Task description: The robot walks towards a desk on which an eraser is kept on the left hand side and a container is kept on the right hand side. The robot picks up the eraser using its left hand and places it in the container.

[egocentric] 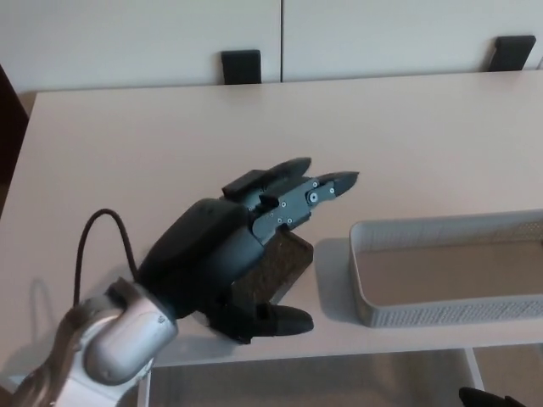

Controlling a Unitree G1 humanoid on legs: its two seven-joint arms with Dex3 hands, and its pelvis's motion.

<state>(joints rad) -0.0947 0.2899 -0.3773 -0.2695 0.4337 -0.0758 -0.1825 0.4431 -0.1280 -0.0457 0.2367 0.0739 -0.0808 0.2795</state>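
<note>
My left hand (242, 246) hangs over the dark speckled eraser (280, 263), which lies on the pale desk (170, 161) near its front edge. Two fingers (327, 186) stretch out past the eraser's far end and the thumb (276, 320) sits below its near side, so the hand is open around it without a visible grip. Most of the eraser is hidden under the palm. To the right stands the grey perforated container (441, 314), holding nothing, a short gap from the eraser. My right hand just shows at the bottom right.
Two black brackets (241, 67) (512, 52) sit at the desk's far edge against a white wall. A cable (97, 246) loops from my left wrist. The desk's front edge runs just below the container.
</note>
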